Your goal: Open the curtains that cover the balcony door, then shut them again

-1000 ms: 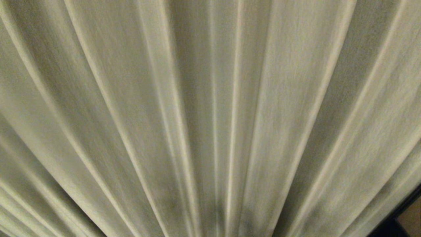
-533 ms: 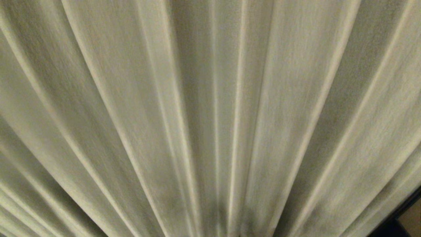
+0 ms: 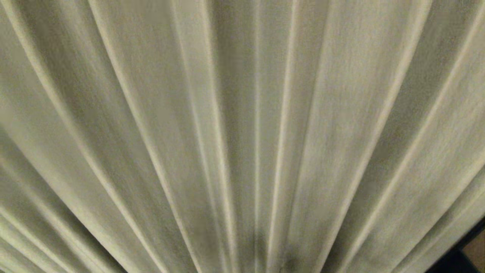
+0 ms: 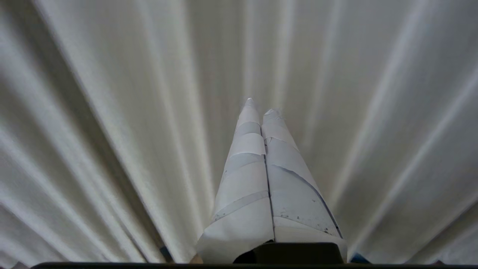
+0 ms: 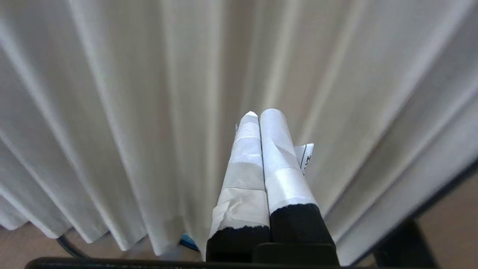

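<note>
Brown wood floor [image 5: 22, 239] (a dark cable [image 5: 69, 244] across it) under soft light.

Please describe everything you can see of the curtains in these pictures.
The cream-beige pleated fabric curtains fill the head view, hanging in long folds that fan out from the bottom, with no gap showing. The cloth looks thick, matte and opaque. In the right wrist view their scalloped lower hem hangs just above a brown floor. Both white-taped tools point at the folds, pressed shut, holding no cloth; contact cannot be told.
</note>
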